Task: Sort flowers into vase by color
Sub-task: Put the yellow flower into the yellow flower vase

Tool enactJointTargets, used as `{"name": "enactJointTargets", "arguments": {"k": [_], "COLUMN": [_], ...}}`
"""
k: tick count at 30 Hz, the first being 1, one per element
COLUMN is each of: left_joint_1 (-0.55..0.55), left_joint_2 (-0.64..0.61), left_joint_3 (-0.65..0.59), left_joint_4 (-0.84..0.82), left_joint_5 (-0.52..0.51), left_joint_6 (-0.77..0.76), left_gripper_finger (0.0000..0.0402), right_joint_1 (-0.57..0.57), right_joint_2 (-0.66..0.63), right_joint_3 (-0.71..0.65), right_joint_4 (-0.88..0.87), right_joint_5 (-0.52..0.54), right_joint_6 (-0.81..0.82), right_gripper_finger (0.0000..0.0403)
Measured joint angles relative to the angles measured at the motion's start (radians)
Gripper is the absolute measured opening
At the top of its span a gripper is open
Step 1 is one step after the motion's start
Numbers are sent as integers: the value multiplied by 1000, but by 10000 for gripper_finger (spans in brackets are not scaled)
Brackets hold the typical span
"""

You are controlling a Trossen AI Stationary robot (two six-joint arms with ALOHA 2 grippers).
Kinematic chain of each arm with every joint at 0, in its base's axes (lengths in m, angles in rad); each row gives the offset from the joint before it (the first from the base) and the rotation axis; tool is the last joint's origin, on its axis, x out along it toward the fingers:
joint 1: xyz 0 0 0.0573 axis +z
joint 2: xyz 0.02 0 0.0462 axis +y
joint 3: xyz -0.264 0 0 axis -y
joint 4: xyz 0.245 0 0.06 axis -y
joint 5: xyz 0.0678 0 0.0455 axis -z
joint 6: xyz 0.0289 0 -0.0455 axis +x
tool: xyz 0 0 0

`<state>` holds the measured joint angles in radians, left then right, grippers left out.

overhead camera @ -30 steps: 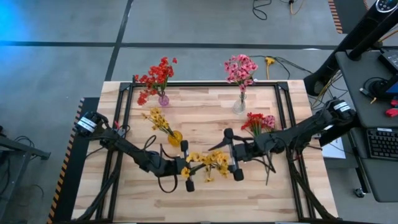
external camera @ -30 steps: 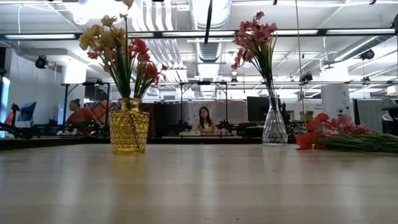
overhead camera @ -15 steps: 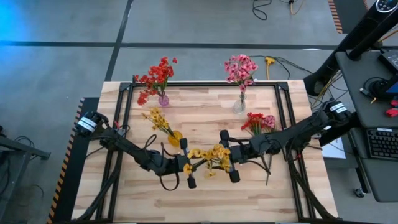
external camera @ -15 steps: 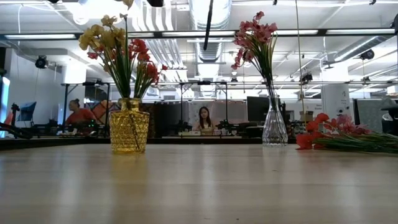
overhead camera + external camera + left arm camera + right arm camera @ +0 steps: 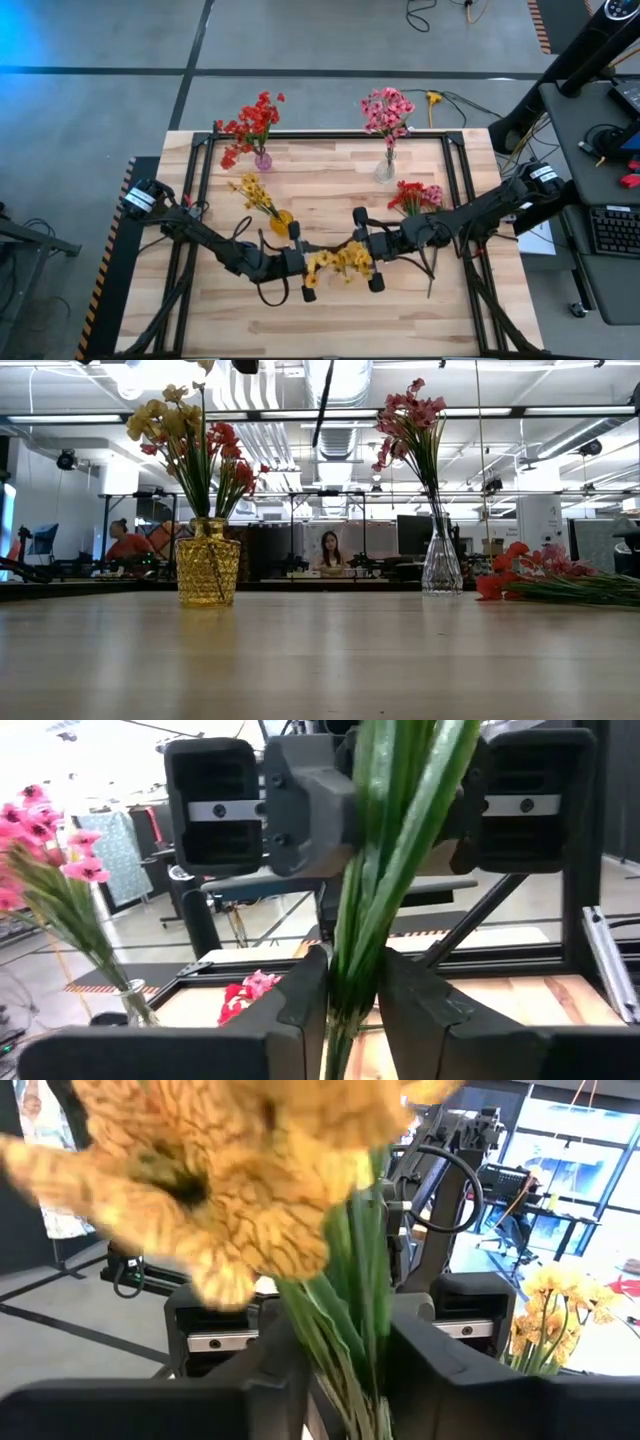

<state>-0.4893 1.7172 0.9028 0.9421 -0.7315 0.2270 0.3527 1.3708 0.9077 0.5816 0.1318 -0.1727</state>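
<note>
Both arms meet over the near middle of the worktop (image 5: 330,310). The left pincer (image 5: 303,262) and the right pincer (image 5: 368,251) face each other, with a yellow sprig (image 5: 340,262) held between them.

Left wrist view: the left pincer's fingers (image 5: 300,1005) press on the green stems (image 5: 395,850) from both sides, so it is pinching the yellow sprig. Right wrist view: the right pincer's fingers (image 5: 275,1365) stand just beside the same stems, yellow blossoms close to the lens; they appear to be touching the stems, but a firm grip cannot be confirmed from this angle.

Vases along the far half of the worktop:
- amber vase (image 5: 282,219), left of middle, holds yellow flowers (image 5: 252,190);
- small vase (image 5: 263,160), far left, holds red flowers (image 5: 254,122);
- clear vase (image 5: 386,169), far right, holds pink flowers (image 5: 387,108).

A loose pile of red and pink sprigs (image 5: 416,196) lies flat on the worktop at right, just beyond the right arm.
</note>
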Motion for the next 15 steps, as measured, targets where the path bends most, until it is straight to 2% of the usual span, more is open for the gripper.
{"name": "enactJointTargets", "arguments": {"k": [7,11,15], "left_joint_1": [-37,-87,-166], "left_joint_2": [-11,-64,-165], "left_joint_3": [0,0,0], "left_joint_4": [-60,-232,-481], "left_joint_5": [-23,-103,-169], "left_joint_6": [-5,-67,-168], "left_gripper_finger": [115,156,183], "right_joint_1": [-2,-18,-71], "right_joint_2": [-1,-6,-16], "right_joint_3": [0,10,69], "right_joint_4": [-1,-26,-162], "right_joint_5": [1,-1,1], "right_joint_6": [-3,24,78], "right_gripper_finger": [37,26,25]}}
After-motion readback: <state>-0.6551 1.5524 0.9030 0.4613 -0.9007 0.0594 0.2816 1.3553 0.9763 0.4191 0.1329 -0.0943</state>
